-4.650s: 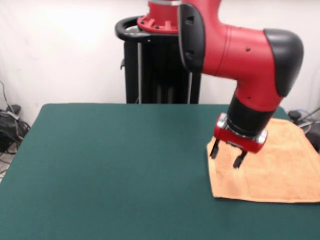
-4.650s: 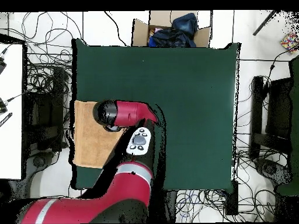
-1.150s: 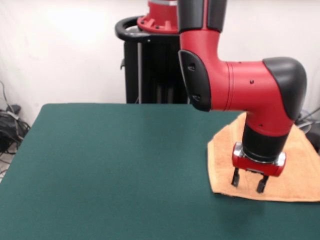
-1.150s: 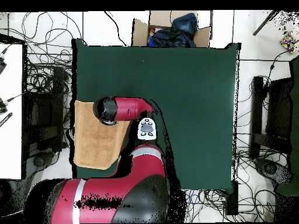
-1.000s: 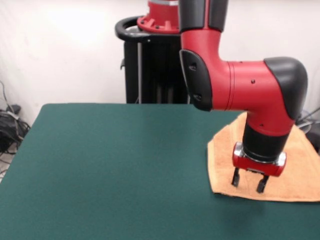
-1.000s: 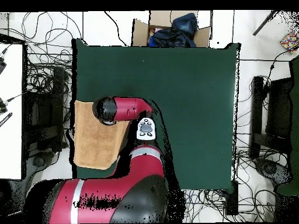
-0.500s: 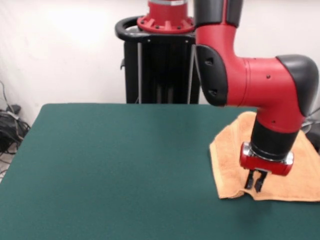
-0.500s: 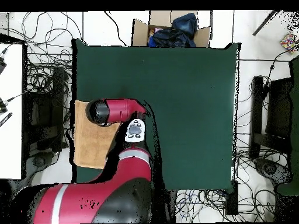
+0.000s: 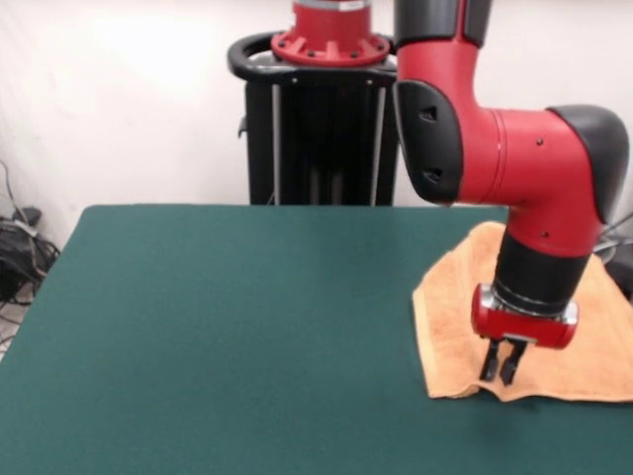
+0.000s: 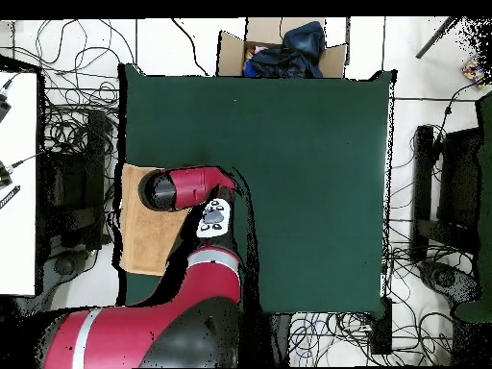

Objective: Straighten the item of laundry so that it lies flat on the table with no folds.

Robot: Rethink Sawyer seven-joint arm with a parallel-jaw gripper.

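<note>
Towel (image 9: 450, 327) bunches at the green table (image 9: 227, 327) edge, pinched in the narrowed pincer (image 9: 501, 371); cables (image 10: 67, 125) ring the floor.

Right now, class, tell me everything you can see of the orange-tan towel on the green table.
The orange-tan terry-cloth towel looks soft and looped. It lies at one side of the dark green felt-topped table, partly overhanging that table's edge in the overhead view. It is not flat: its near edge is lifted into a small peak where the red and black arm's gripper pinches it with fingers closed, and its far corner is humped. The arm hides its right side from above.
</note>
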